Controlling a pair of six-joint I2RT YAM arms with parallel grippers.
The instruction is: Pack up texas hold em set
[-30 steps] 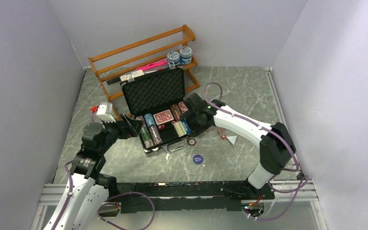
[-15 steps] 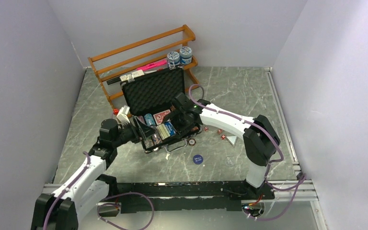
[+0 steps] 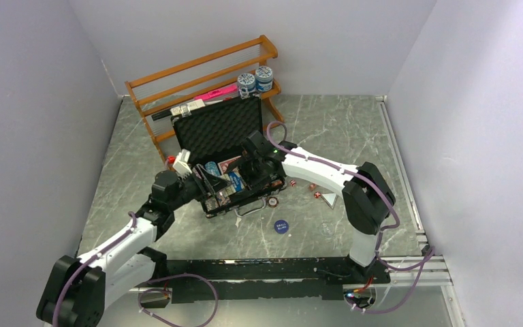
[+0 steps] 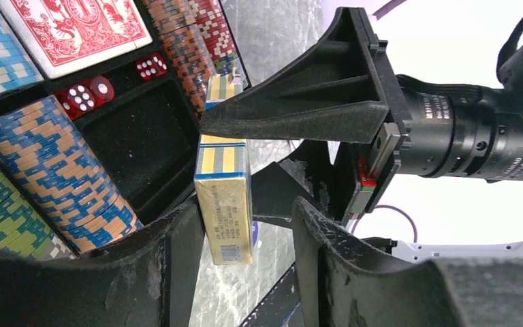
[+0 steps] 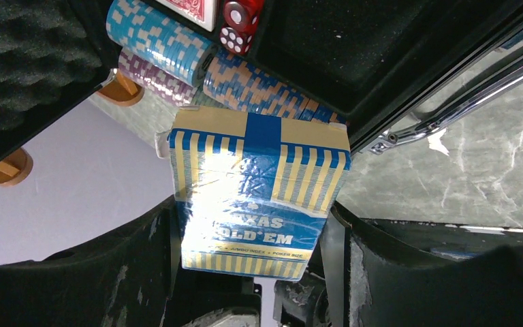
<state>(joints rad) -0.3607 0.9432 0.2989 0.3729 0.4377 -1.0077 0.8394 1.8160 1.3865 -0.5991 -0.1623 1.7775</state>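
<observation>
The black briefcase (image 3: 219,127) stands open, its tray holding chip stacks (image 4: 61,163), a red deck (image 4: 82,27) and red dice (image 4: 88,95). My right gripper (image 3: 248,178) is shut on the blue card deck (image 5: 259,197) and holds it just above the tray's front edge, over an empty compartment (image 4: 143,143). My left gripper (image 3: 204,182) is open. Its fingers (image 4: 184,259) stand on either side of the same blue deck (image 4: 225,204), close against one side and apart on the other. The metal handle (image 5: 449,109) shows beside the deck.
The orange wooden rack (image 3: 197,75) with two blue-and-white jars (image 3: 255,80) stands behind the case. On the table in front and to the right lie a blue round disc (image 3: 281,226), a small button disc (image 3: 272,201), red dice (image 3: 317,194) and a white triangle (image 3: 330,198).
My right gripper has carried the blue deck leftward over the tray. My left arm has reached in from the left until its open fingers straddle the deck.
</observation>
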